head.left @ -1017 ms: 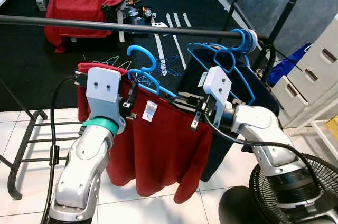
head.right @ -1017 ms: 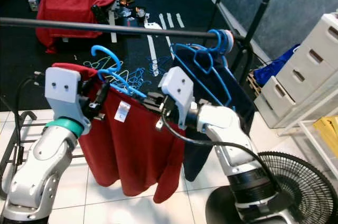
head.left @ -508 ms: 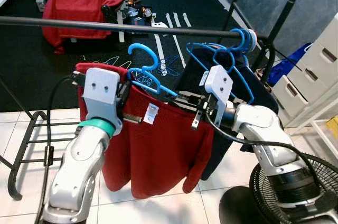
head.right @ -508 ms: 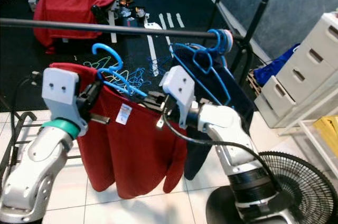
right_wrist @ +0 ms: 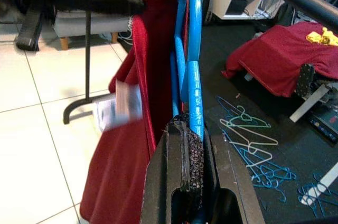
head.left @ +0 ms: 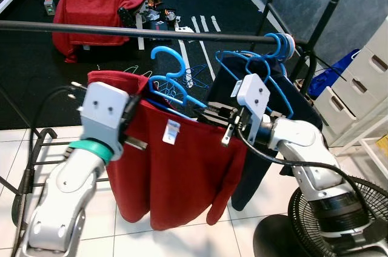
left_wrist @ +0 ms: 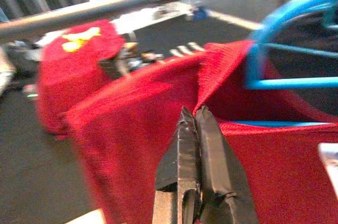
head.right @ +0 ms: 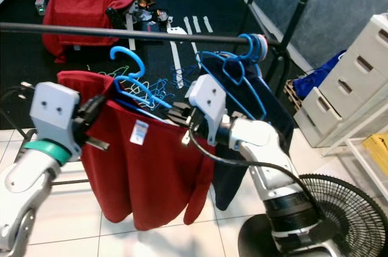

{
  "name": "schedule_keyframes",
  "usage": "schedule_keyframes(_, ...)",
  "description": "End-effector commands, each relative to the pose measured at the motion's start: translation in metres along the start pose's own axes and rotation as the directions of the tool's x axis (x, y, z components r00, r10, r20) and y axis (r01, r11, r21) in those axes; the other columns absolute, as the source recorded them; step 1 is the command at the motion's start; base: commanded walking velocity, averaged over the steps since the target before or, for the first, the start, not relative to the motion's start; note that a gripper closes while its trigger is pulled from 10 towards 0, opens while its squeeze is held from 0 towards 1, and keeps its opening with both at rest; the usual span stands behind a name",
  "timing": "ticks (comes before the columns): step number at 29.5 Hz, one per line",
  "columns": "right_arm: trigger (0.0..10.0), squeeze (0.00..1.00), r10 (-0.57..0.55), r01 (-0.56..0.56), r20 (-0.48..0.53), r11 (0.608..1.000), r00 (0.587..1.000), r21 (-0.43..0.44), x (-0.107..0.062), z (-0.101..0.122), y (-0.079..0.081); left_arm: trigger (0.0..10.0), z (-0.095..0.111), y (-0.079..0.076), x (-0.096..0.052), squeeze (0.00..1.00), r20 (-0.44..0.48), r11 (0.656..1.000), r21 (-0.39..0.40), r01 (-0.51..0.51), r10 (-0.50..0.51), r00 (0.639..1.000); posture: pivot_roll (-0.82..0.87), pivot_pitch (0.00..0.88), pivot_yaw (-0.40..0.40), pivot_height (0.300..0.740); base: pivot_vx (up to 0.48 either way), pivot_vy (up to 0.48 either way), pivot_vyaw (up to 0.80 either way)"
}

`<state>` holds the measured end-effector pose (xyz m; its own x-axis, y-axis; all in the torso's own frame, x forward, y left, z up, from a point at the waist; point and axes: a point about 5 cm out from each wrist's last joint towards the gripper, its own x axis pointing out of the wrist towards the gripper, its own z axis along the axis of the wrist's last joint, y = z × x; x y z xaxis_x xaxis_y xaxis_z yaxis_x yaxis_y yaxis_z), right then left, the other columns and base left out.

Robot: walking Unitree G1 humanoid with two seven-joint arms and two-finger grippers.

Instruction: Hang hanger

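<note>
Hanger (head.left: 173,87) gripped by right hand (right_wrist: 191,129), hook just below rail (head.left: 121,28)

Hanger (head.left: 170,84) with shirt (head.left: 176,172) sits below the rail (head.left: 139,30), between left gripper (left_wrist: 193,123) and right gripper (right_wrist: 187,129). Further hangers (head.left: 267,66) hang on the rail to its right. Fan (head.left: 339,220) stands lower right.

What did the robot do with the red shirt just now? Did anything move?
The left gripper, shut on the red shirt, pulled outward to the robot's left, stretching the shirt's shoulder along the blue hanger. The right gripper stayed clamped on the hanger. The hook is not yet on the rail.
</note>
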<state>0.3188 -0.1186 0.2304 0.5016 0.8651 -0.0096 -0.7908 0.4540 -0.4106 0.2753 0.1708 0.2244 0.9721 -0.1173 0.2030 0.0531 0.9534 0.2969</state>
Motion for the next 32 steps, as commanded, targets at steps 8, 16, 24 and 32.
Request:
schedule_keyframes(8,10.0,0.00,0.149,-0.150,-0.048,0.989,0.988,-0.014,-0.028,0.002,0.025,0.0,-0.002,0.048,0.014,0.00,0.008,0.910,0.199,-0.363,0.369,0.929,0.00,0.057,0.045,0.740,0.000,0.000,0.00)
schedule_keyframes(16,10.0,0.00,0.102,-0.104,-0.044,0.994,0.994,-0.031,-0.036,0.009,0.020,0.0,-0.011,0.058,0.016,0.00,-0.033,0.876,0.298,-0.379,0.407,0.913,-0.01,0.057,0.061,0.740,0.000,0.000,0.00)
schedule_keyframes(24,10.0,0.00,-0.047,0.046,-0.015,0.997,0.999,-0.058,-0.038,0.012,-0.001,10.0,0.005,0.026,0.019,0.00,-0.011,0.998,-0.023,-0.067,0.066,0.998,0.00,0.051,0.068,0.740,0.000,0.000,0.00)
schedule_keyframes(32,10.0,0.00,-0.159,0.163,0.079,0.986,0.984,-0.045,-0.024,0.026,-0.020,10.0,0.039,0.006,0.012,1.00,0.111,0.964,-0.204,0.168,-0.148,0.983,0.02,0.045,0.068,0.740,0.000,0.000,0.00)
